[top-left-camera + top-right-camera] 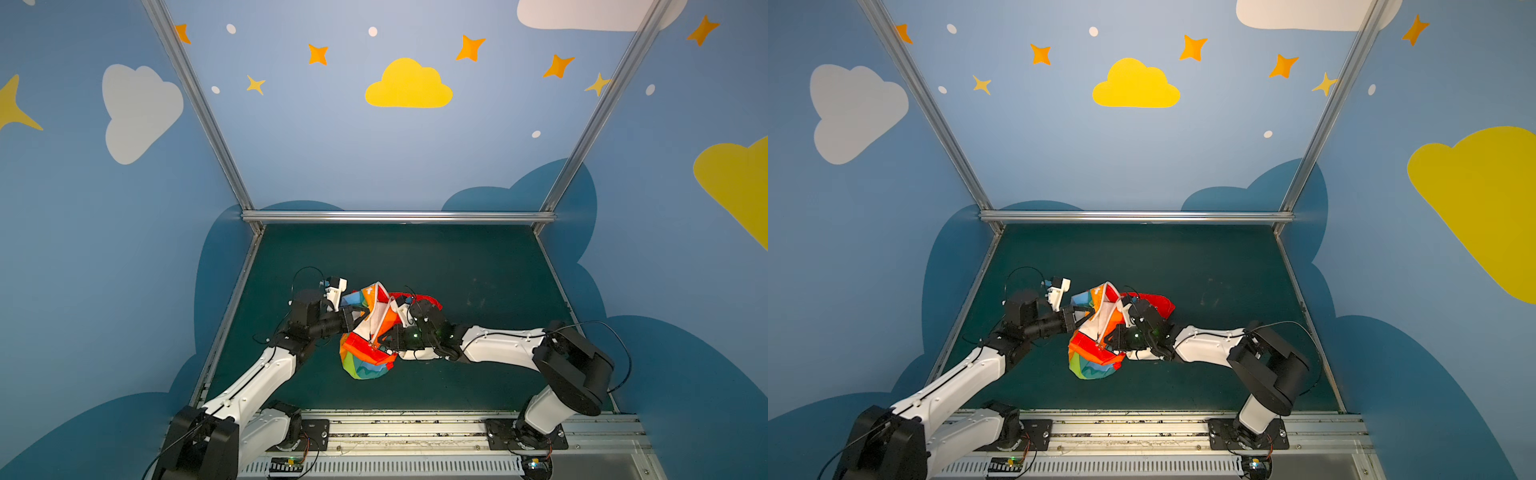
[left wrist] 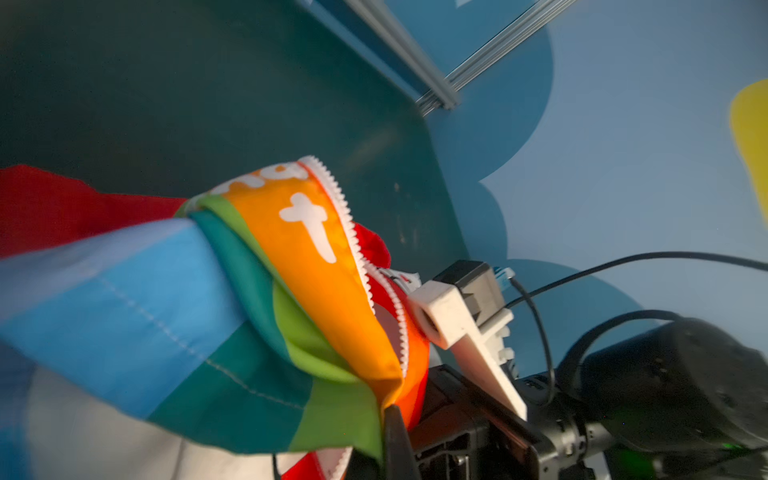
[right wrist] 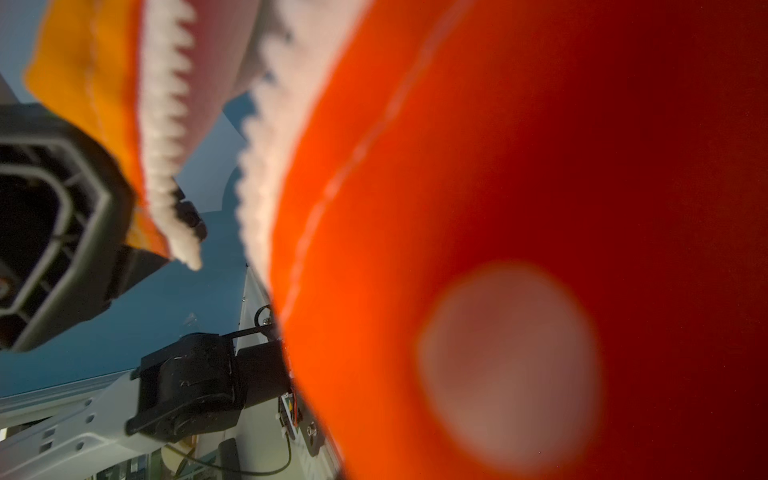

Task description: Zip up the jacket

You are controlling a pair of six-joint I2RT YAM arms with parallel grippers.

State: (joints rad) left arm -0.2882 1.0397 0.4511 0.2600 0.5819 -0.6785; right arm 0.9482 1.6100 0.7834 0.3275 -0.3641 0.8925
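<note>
The jacket (image 1: 365, 368) (image 1: 1094, 368) lies bunched on the green mat, only its front edges held up between both arms. Its outside is rainbow-striped, and a red hood (image 1: 429, 301) trails toward the back. The white zipper (image 1: 383, 318) stands apart in a V that narrows toward the red hem. My left gripper (image 1: 356, 314) (image 1: 1077, 316) is shut on the jacket's left front edge; one dark finger (image 2: 397, 436) pinches orange and green cloth beside the zipper teeth (image 2: 353, 245). My right gripper (image 1: 382, 344) (image 1: 1106, 338) sits at the base of the zipper. Orange cloth (image 3: 457, 208) hides its jaws in the right wrist view.
The green mat (image 1: 457, 270) is ringed by aluminium frame rails, with one at the back (image 1: 399, 216) and side posts at the corners. Both arm bases stand on the front rail (image 1: 415, 432). Blue painted walls close in three sides.
</note>
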